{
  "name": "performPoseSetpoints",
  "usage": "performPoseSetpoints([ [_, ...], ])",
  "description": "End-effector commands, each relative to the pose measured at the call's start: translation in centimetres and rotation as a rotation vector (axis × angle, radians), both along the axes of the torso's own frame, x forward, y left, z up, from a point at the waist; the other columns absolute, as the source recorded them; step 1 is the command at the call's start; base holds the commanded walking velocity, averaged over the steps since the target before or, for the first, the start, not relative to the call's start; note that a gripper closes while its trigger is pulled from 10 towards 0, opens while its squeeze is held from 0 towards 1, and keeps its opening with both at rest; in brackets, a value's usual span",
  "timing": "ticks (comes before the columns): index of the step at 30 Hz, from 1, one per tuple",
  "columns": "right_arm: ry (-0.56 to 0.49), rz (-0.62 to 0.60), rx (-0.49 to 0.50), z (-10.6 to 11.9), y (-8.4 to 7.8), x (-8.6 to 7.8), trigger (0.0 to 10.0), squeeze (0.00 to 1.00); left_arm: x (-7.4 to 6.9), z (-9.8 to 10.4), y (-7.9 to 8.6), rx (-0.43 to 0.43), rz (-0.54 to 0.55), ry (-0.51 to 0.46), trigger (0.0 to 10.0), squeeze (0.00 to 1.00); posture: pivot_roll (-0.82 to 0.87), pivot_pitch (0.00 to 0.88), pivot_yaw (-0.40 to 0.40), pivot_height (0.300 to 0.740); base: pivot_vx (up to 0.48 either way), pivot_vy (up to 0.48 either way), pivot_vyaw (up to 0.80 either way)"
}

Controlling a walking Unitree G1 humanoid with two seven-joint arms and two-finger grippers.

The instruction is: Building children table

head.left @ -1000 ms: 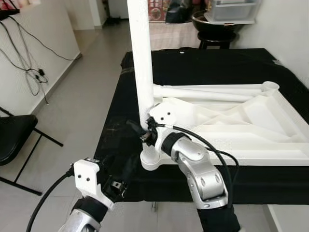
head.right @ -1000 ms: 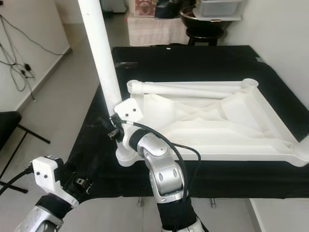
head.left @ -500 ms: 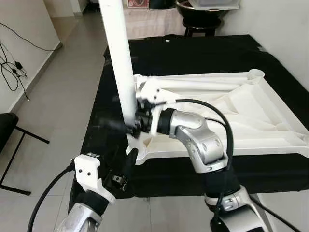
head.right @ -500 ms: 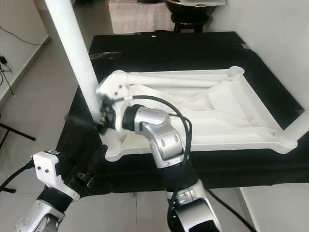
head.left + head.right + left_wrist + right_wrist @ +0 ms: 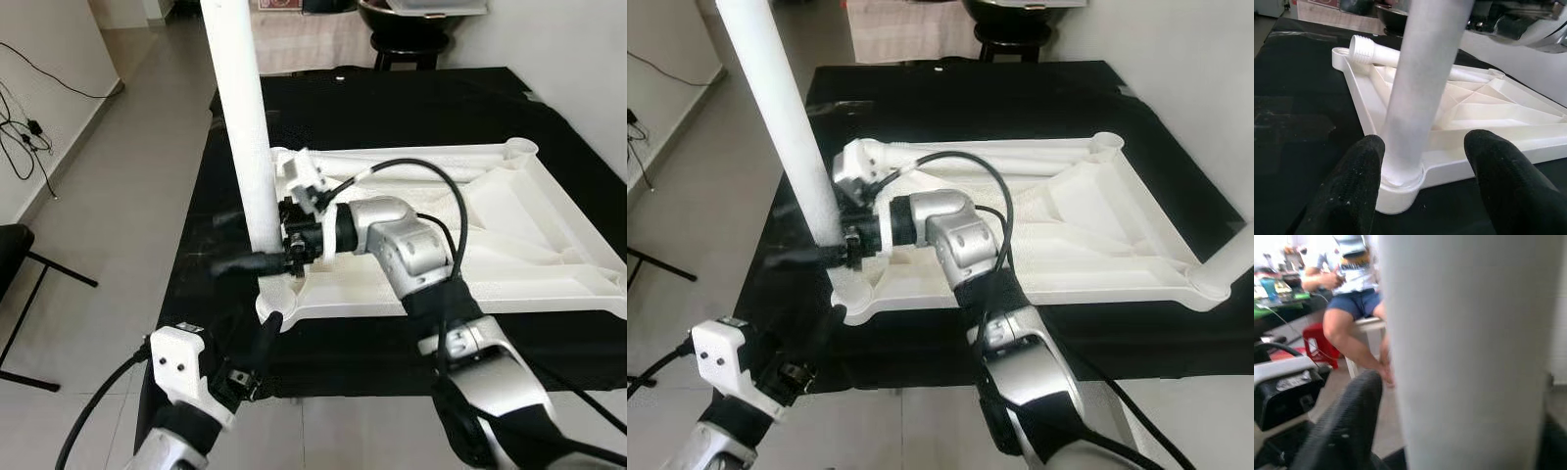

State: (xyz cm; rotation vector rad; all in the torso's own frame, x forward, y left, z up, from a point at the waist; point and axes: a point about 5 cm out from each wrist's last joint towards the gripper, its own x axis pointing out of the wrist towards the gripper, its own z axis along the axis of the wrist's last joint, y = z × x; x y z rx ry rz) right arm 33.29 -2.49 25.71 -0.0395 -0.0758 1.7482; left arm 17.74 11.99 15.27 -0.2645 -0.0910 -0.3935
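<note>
Since a second ago the right arm has stretched out across the white tabletop (image 5: 549,235), which lies underside-up on the black-draped table (image 5: 392,108).

Left tool (image 5: 1422,161), at 7 o'clock of the upright leg (image 5: 240,127), hangs with fingers apart short of the leg's base, neither pad touching it.

Right tool (image 5: 269,262), at 3 o'clock of the leg, has its fingers open round it just above the corner socket (image 5: 279,304).

Risk: a skewed twist could cross-thread the leg or drag the tabletop off the edge.
</note>
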Motion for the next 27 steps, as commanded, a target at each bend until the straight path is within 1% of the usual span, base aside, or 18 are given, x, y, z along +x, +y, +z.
performPoseSetpoints([
  [1, 0.000, 0.093, 0.002, 0.1, 0.9, -0.6, 0.0, 0.00, -0.2, -0.1, 0.0, 0.005, 0.005, 0.014, 10.0, 0.00, 0.15, 0.181, -0.011, 0.740, 0.000, 0.000, 0.00],
  [3, 0.001, 0.129, -0.026, -0.6, 0.7, -0.6, 0.0, 0.00, -0.4, -0.1, 0.0, 0.002, 0.001, 0.017, 10.0, 0.00, 0.15, 0.187, -0.009, 0.740, 0.000, 0.000, 0.00],
  [8, -0.003, 0.119, -0.029, -1.5, 0.5, -0.8, 0.0, 0.00, -0.5, -0.1, 0.0, 0.000, -0.001, 0.020, 10.0, 0.00, 0.14, 0.188, -0.005, 0.740, 0.000, 0.000, 0.00],
  [9, -0.002, 0.082, -0.018, -1.7, 0.2, -0.8, 0.0, 0.00, -0.5, -0.1, 0.0, -0.001, -0.001, 0.021, 10.0, 0.00, 0.14, 0.188, -0.005, 0.740, 0.000, 0.000, 0.00],
  [10, -0.017, 0.005, -0.018, -2.1, -0.2, -0.8, 0.0, 0.00, -0.5, -0.1, 0.0, -0.001, -0.001, 0.021, 10.0, 0.00, 0.13, 0.188, -0.009, 0.740, 0.000, 0.000, 0.00],
  [11, -0.017, 0.005, -0.018, -2.1, -0.2, -0.8, 0.0, 0.00, -0.5, -0.1, 0.0, -0.001, -0.001, 0.021, 10.0, 0.00, 0.13, 0.188, -0.009, 0.740, 0.000, 0.000, 0.00],
  [12, -0.009, -0.141, -0.025, -2.9, -0.7, -0.8, 0.0, 0.00, -0.5, -0.1, 0.1, -0.003, -0.001, 0.022, 10.0, 0.00, 0.12, 0.190, -0.009, 0.740, 0.000, 0.000, 0.00],
  [13, -0.002, -0.241, -0.032, -3.3, -1.2, -0.7, 0.0, 0.00, -0.5, -0.1, 0.1, -0.003, -0.001, 0.022, 10.0, 0.00, 0.12, 0.190, -0.009, 0.740, 0.000, 0.000, 0.00],
  [14, -0.002, -0.241, -0.032, -3.3, -1.2, -0.7, 0.0, 0.00, -0.5, -0.1, 0.1, -0.003, -0.001, 0.022, 10.0, 0.00, 0.12, 0.190, -0.009, 0.740, 0.000, 0.000, 0.00],
  [15, -0.009, -0.483, -0.091, -4.6, -1.5, -0.5, 0.0, 0.00, -0.5, -0.1, 0.2, -0.003, -0.001, 0.022, 10.0, 0.00, 0.11, 0.190, 0.002, 0.740, 0.000, 0.000, 0.00],
  [16, -0.009, -0.483, -0.091, -4.6, -1.5, -0.5, 0.0, 0.00, -0.5, -0.1, 0.2, -0.003, -0.001, 0.022, 10.0, 0.00, 0.11, 0.190, 0.002, 0.740, 0.000, 0.000, 0.00],
  [17, 0.015, -1.022, -0.213, -7.8, -3.6, -2.3, 0.0, 0.00, -0.2, -0.1, 0.6, -0.001, -0.008, 0.022, 10.0, 0.00, 0.09, 0.185, 0.025, 0.740, 0.000, 0.000, 0.00],
  [18, 0.015, -1.022, -0.213, -7.8, -3.6, -2.3, 0.0, 0.00, -0.2, -0.1, 0.6, -0.001, -0.008, 0.022, 10.0, 0.00, 0.09, 0.185, 0.025, 0.740, 0.000, 0.000, 0.00],
  [19, 0.025, -1.091, -0.247, -8.6, -4.0, -3.8, 0.0, 0.00, -0.1, -0.2, 0.7, -0.001, -0.012, 0.023, 10.0, 0.00, 0.08, 0.183, 0.028, 0.740, 0.000, 0.000, 0.00],
  [20, 0.033, -1.085, -0.248, -8.9, -3.6, -4.7, 0.0, 0.00, 0.1, -0.3, 0.8, 0.002, -0.022, 0.023, 10.0, 0.00, 0.06, 0.159, 0.038, 0.740, 0.000, 0.000, 0.00],
  [21, 0.032, -1.048, -0.242, -9.0, -3.1, -5.1, 0.0, 0.00, 0.3, -0.4, 0.8, 0.004, -0.029, 0.024, 10.0, 0.00, 0.06, 0.152, 0.039, 0.740, 0.000, 0.000, 0.00],
  [24, 0.020, -1.060, -0.219, -8.6, -2.7, -4.3, 0.0, 0.00, 0.6, -0.4, 0.8, 0.006, -0.043, 0.025, 10.0, 0.00, 0.07, 0.148, 0.036, 0.740, 0.000, 0.000, 0.00],
  [27, 0.010, -1.046, -0.206, -7.9, -1.8, -3.6, 0.0, 0.00, 1.0, -0.5, 0.7, 0.008, -0.044, 0.024, 10.0, 0.00, 0.08, 0.134, 0.032, 0.740, 0.000, 0.000, 0.00],
])
